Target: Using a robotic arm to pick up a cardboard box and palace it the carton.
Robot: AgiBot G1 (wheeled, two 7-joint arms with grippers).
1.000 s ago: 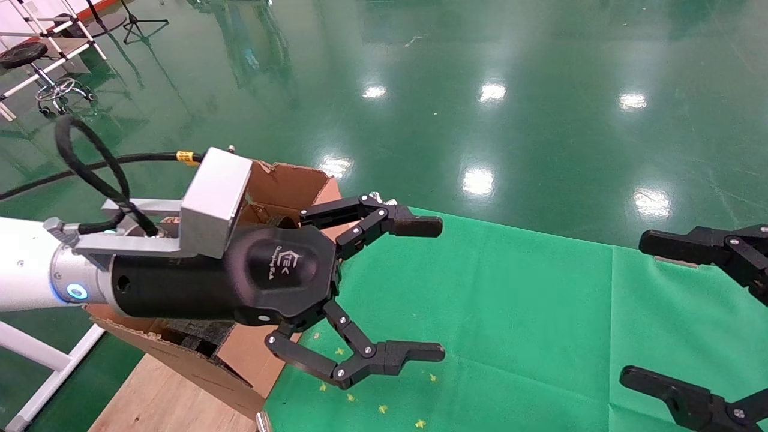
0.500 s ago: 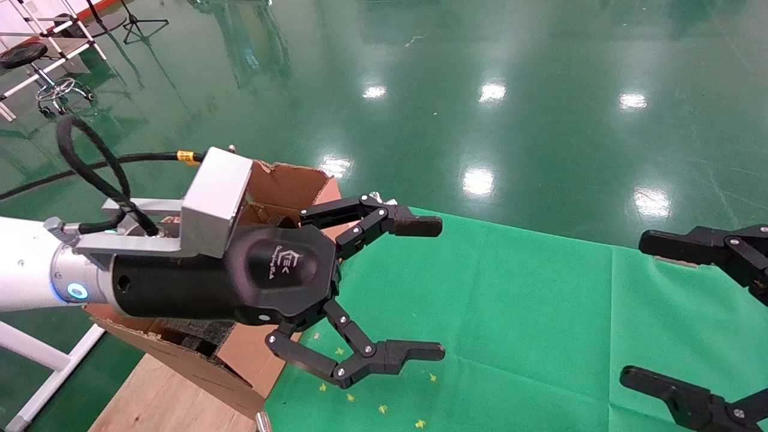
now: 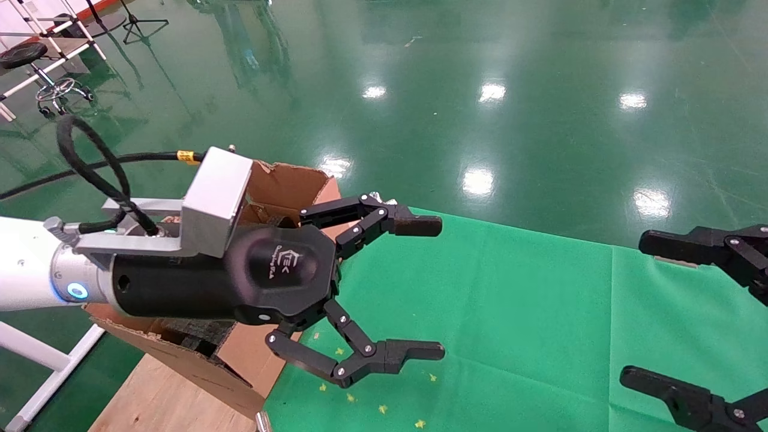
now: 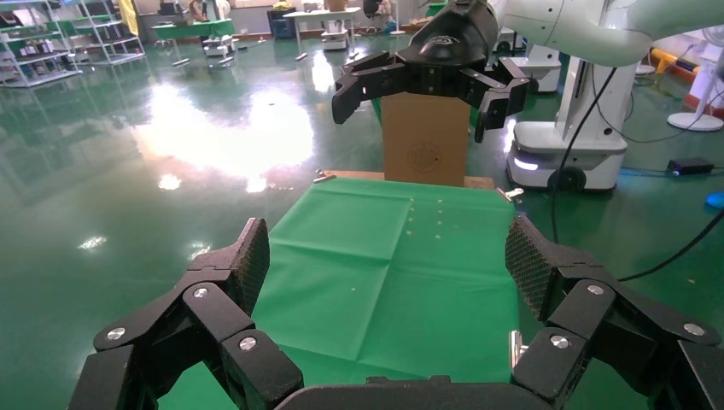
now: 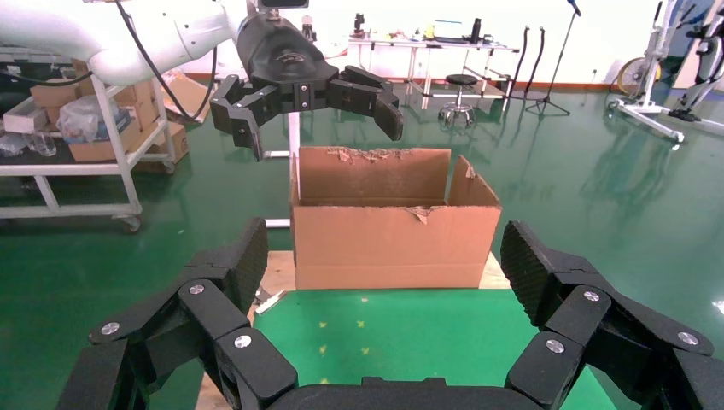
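Left end effector (image 3: pixel 384 288) spread wide, empty, hovering above carton (image 3: pixel 282 180). Cardboard box in view. Right end effector (image 3: pixel 690 312) wide, parked over bench (image 3: pixel 510 312) at 3 o'clock.

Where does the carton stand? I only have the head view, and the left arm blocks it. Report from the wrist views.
Observer: In the right wrist view the carton stands upright with its top open and its flap edges torn. The left gripper hangs open above its rim, holding nothing.
Operator: Now check around the right gripper.
Observer: In the left wrist view the right gripper is open and empty. A brown upright box stands behind it, past the far end of the green cloth.
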